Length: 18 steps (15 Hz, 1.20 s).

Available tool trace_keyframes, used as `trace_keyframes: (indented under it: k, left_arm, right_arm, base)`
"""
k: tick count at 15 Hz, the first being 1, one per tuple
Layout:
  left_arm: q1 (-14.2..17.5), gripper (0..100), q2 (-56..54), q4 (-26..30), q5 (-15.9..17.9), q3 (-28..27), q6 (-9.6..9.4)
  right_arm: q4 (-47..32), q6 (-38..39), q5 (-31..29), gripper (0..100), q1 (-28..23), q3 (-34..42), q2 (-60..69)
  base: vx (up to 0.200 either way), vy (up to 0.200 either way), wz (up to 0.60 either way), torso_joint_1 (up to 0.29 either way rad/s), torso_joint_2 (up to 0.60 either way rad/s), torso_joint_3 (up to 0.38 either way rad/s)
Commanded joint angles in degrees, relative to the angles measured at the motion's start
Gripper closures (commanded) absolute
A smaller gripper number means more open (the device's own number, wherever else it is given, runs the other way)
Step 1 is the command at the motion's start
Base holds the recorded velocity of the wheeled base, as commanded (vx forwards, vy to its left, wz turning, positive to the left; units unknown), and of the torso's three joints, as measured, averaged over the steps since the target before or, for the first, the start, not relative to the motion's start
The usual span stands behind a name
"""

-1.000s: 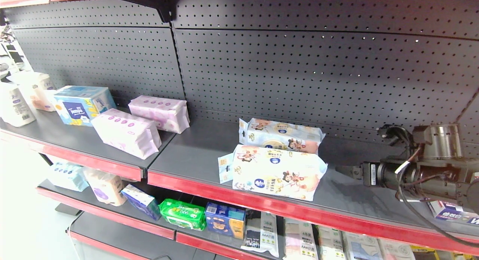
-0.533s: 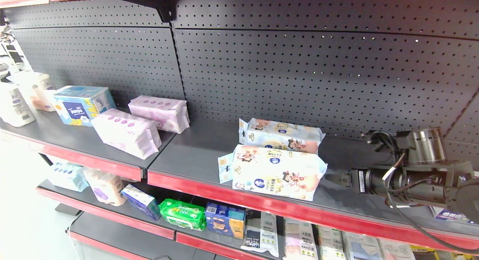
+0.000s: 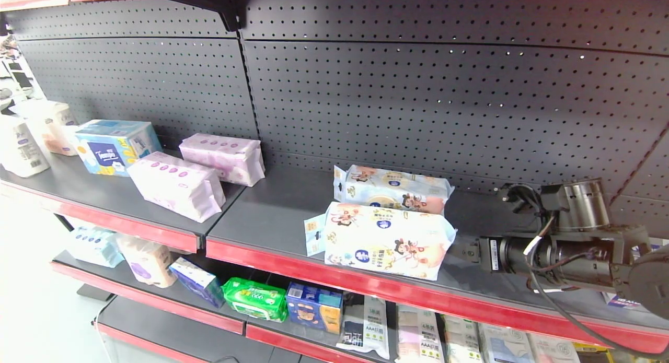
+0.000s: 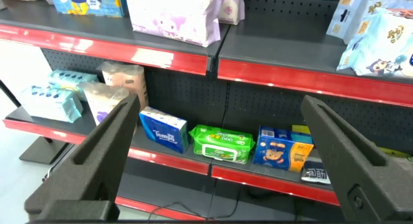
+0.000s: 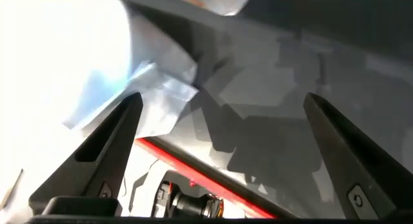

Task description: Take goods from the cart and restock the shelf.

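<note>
Left pincer, spread and empty, is hanging before the lower shelves. Right pincer, also spread, is hovering just beside the crimped end of the pale blue, cartoon-printed soft plastic pack. The pack is lying flat at the front of the dark grey, red-edged metal shelf, with a matching pack lying behind it. Judged step: approaching to adjust the pack. The next move is calling for a push against the pack's end without snagging the crinkly film.

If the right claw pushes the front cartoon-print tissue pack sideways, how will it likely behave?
The front cartoon-print tissue pack looks soft, with crinkled plastic wrap, so it would probably dent before sliding. It lies flat and wide on the shelf, so tipping seems unlikely.
</note>
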State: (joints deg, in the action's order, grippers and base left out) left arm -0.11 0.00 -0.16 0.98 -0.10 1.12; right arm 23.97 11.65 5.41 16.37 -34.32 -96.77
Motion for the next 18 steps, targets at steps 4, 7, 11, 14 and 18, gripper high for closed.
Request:
trace_keyframes:
  k: [4,7,11,14,18]
  left_arm:
    - [0.0,0,0.0,0.0,0.0,0.0,0.02]
    - [0.0,0,0.0,0.0,0.0,0.0,0.02]
    - [0.0,0,0.0,0.0,0.0,0.0,0.02]
    - [0.0,0,0.0,0.0,0.0,0.0,0.02]
    - [0.0,0,0.0,0.0,0.0,0.0,0.02]
  right_arm:
    - [0.0,0.0,0.0,0,1.2,0.0,-0.2]
    - [0.0,0.0,-0.1,0,1.7,0.0,-0.2]
    - [0.0,0.1,-0.1,0,2.5,0.0,-0.2]
    - [0.1,0.1,-0.1,0,2.5,0.0,-0.4]
    - [0.1,0.1,-0.1,0,2.3,0.0,-0.4]
  base:
    - [0.000,0.000,0.00,0.000,0.00,0.000]
    - [0.000,0.000,0.00,0.000,0.00,0.000]
    - [0.000,0.000,0.00,0.000,0.00,0.000]
    - [0.000,0.000,0.00,0.000,0.00,0.000]
    - [0.000,0.000,0.00,0.000,0.00,0.000]
